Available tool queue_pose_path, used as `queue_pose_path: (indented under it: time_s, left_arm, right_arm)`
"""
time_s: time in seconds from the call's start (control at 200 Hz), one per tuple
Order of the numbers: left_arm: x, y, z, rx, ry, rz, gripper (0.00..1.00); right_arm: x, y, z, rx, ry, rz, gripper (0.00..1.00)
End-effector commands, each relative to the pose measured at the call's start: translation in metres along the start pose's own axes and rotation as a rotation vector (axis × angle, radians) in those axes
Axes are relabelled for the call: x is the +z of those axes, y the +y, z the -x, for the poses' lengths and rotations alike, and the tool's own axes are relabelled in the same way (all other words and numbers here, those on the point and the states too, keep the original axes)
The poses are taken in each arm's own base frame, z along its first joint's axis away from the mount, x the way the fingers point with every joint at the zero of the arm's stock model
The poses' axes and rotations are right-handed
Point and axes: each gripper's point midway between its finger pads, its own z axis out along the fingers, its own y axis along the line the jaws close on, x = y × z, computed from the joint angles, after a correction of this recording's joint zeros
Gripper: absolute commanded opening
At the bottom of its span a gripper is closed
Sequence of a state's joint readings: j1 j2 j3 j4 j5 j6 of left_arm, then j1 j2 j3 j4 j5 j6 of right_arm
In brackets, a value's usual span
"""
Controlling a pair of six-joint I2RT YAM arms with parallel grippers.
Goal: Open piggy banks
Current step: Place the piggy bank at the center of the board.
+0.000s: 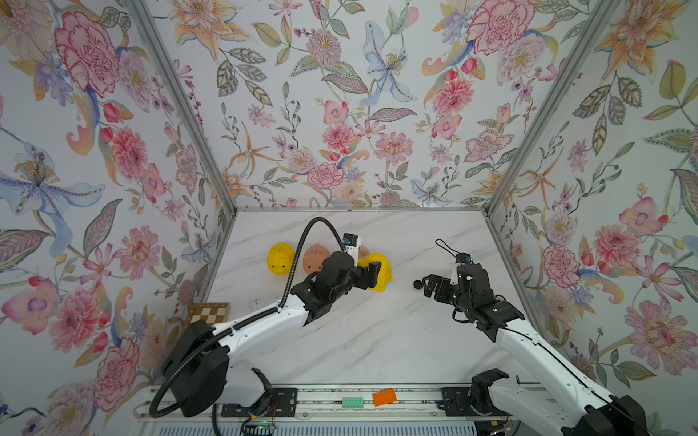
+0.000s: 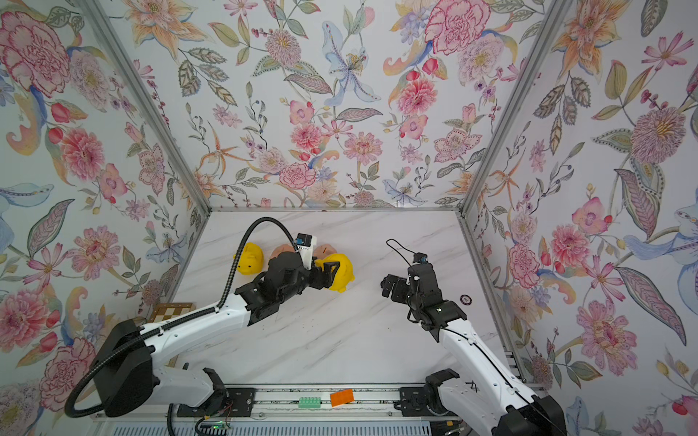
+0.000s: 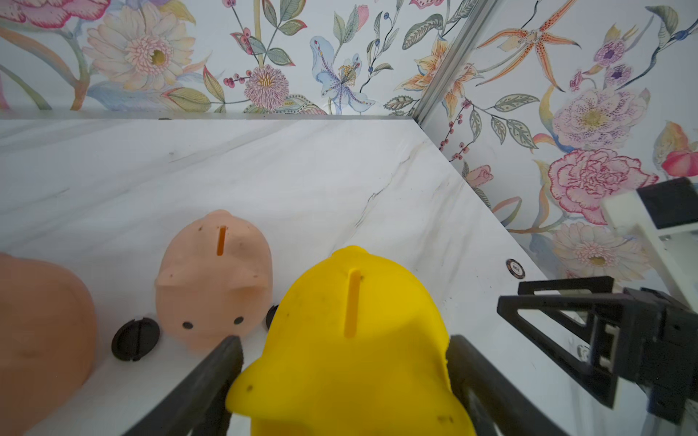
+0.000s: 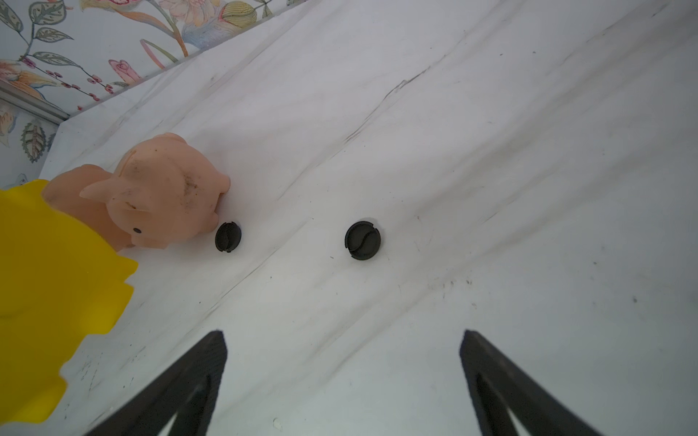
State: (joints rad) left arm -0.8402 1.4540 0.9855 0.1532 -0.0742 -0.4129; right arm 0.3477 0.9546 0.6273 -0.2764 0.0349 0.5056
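Two pink pigs [image 1: 311, 258] half-hidden behind left gripper [image 3: 342, 339], seemingly clamping yellow pig [image 1: 385, 270]; right gripper [image 4: 343, 334] spread, empty.

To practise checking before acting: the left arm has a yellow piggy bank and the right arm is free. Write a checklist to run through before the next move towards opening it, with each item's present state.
1. Left jaws on the yellow piggy bank: ok, one on each flank.
2. Right jaws open and empty: ok.
3. That bank's underside plug within reach: cannot tell, the underside is hidden.
4. Loose black plug nearest the right jaws, clear of them: ok, it lies on the table, apart from them.
5. Peach-pink piggy bank clear of the left jaws: cannot tell, one tip looks very near its snout.
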Motion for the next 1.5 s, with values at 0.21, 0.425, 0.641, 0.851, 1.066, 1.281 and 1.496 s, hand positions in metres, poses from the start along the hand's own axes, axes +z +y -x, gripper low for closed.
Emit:
queue_pose_path:
  time_s: [0.21, 0.425, 0.641, 0.851, 1.066, 1.281, 1.496]
  left_arm:
    - [0.061, -0.020, 0.024, 0.116, -0.120, 0.249, 0.43]
    - [0.098, -0.037, 0.019, 0.179, -0.174, 0.354, 0.43]
    - [0.125, -0.038, 0.001, 0.216, -0.171, 0.420, 0.43]
    - [0.140, -0.032, -0.023, 0.209, -0.139, 0.448, 0.45]
    - [0.145, -0.029, -0.042, 0.179, -0.115, 0.442, 0.46]
    - [0.148, -0.030, -0.051, 0.169, -0.102, 0.448, 0.54]
    - [0.149, -0.029, -0.057, 0.176, -0.078, 0.469, 0.64]
  right_arm:
    - [-0.018, -0.016, -0.006, 0.076, -0.026, -0.041, 0.99]
    - [-0.032, -0.023, -0.006, 0.126, -0.063, -0.054, 0.99]
    - [-0.047, -0.026, -0.002, 0.128, -0.107, -0.043, 0.99]
    - [-0.056, -0.017, 0.001, 0.107, -0.124, 0.014, 0.99]
    - [-0.056, -0.011, 0.000, 0.070, -0.109, 0.048, 0.99]
    - [-0.054, -0.007, -0.003, 0.048, -0.088, 0.069, 0.99]
    - [-0.054, -0.005, -0.004, 0.043, -0.087, 0.084, 0.99]
